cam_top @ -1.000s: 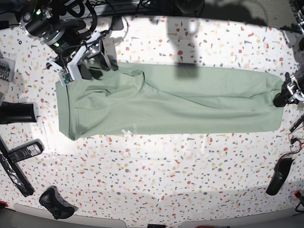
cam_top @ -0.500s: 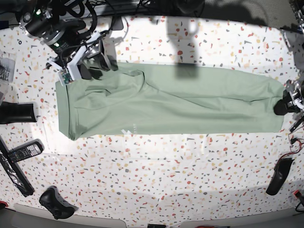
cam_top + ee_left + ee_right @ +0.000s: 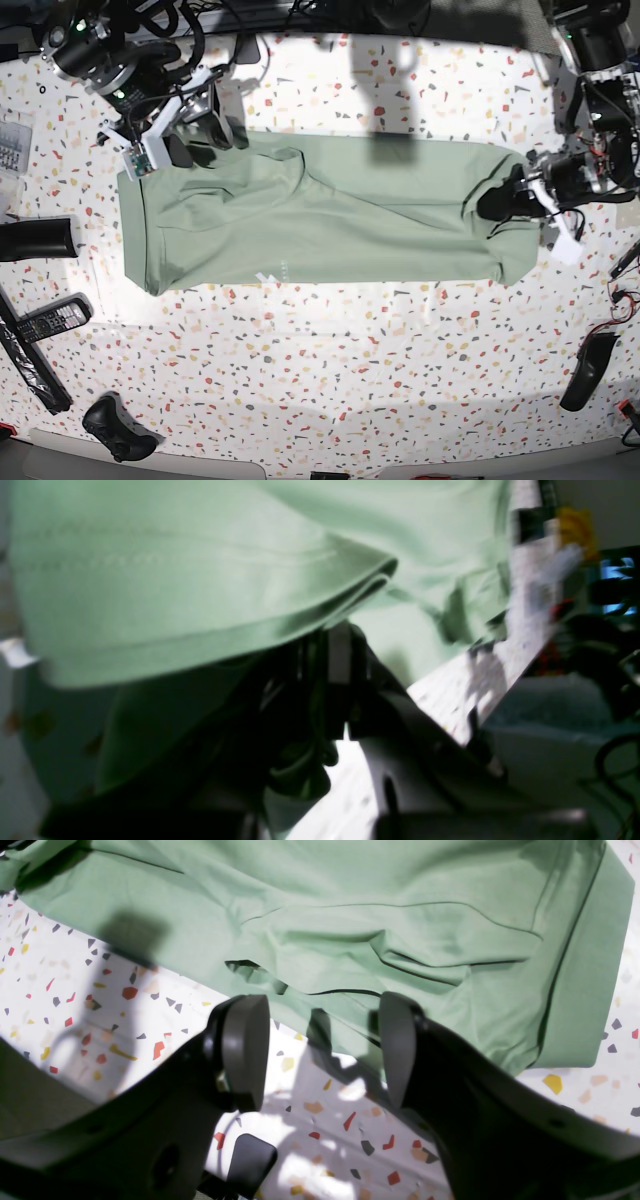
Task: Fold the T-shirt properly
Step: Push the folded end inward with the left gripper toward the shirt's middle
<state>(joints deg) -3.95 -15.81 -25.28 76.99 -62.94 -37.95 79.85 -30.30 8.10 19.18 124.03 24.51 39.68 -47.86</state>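
T-shirt (image 3: 350, 240) end pinched tight in left gripper (image 3: 494, 206), probably to fold inward. Right gripper (image 3: 322, 1052) fingers wide apart, empty, near the cloth, presumably for steadying.

Plain pale sage-green T-shirt (image 3: 340, 225); white tabletop (image 3: 380, 370), multicoloured speckles.

We are seeing the pale sage-green T-shirt (image 3: 330, 230) lying as a long, wide strip across the middle of the base view. Its left part is showing overlapping layers and creases, while its right end is lifting and bunching into loose folds.
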